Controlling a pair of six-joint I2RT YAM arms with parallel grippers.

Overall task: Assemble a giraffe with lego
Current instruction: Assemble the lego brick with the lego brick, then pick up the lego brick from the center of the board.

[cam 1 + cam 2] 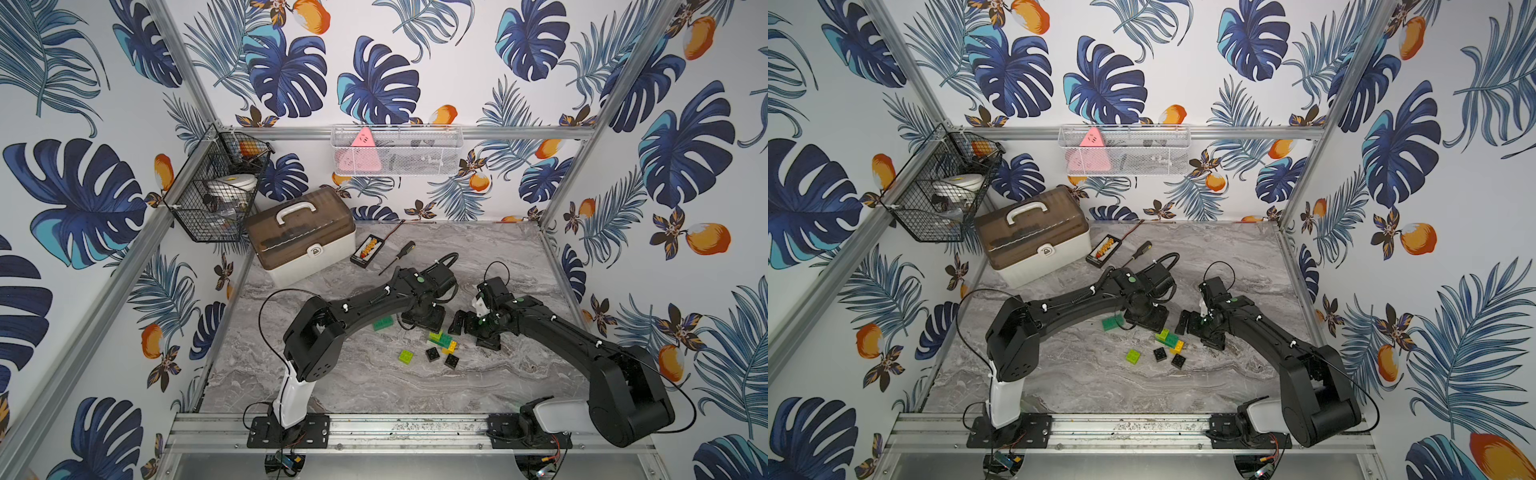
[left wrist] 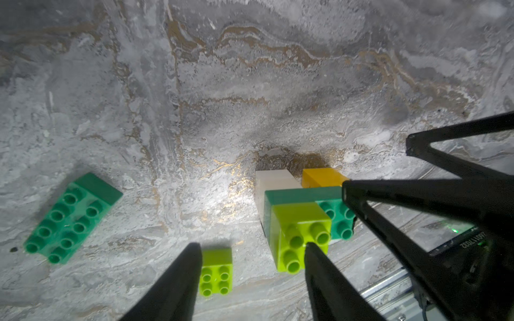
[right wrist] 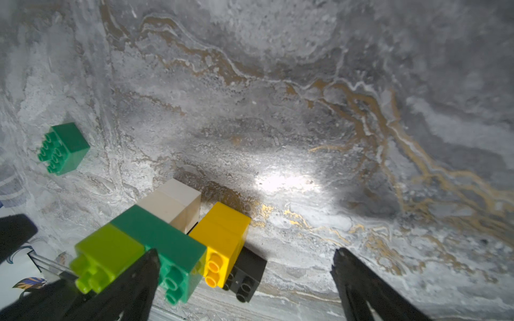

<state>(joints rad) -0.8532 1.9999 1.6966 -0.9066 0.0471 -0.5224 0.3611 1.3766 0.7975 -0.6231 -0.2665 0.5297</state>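
A part-built giraffe (image 1: 442, 340) of joined lego rests on the table between the two arms. Its white (image 3: 172, 203), yellow (image 3: 222, 236), dark-green (image 3: 161, 239) and lime (image 3: 108, 255) bricks show in the right wrist view. My left gripper (image 2: 250, 248) is open and holds nothing. One of its fingers (image 2: 314, 258) crosses the figure's lime brick (image 2: 300, 236). My right gripper (image 3: 244, 257) is wide open beside the figure. A black brick (image 3: 247, 272) lies in front of the yellow end.
Loose lego lies nearby: a dark-green rectangle (image 1: 382, 323), a lime square (image 1: 406, 356) and two black squares (image 1: 432, 354) (image 1: 451, 360). A storage box (image 1: 301, 232), a small device (image 1: 367, 250) and a screwdriver (image 1: 397, 257) sit at the back left.
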